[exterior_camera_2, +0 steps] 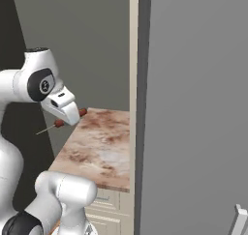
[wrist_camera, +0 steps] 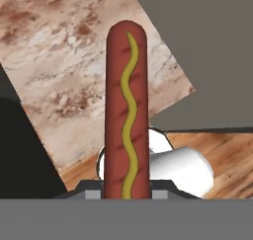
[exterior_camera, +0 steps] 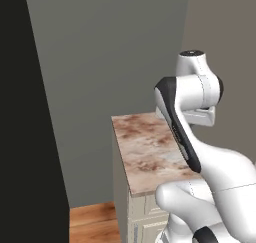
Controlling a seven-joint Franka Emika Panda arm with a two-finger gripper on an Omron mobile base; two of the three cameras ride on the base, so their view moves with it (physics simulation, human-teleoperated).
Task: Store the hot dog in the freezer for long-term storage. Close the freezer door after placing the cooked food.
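- Hot dog [wrist_camera: 126, 110], a thin reddish-brown sausage with a squiggly mustard line, is up in the air over the brown-veined marble counter [exterior_camera_2: 99, 147].
- Two-finger gripper [wrist_camera: 126, 190] is clamped around its middle.
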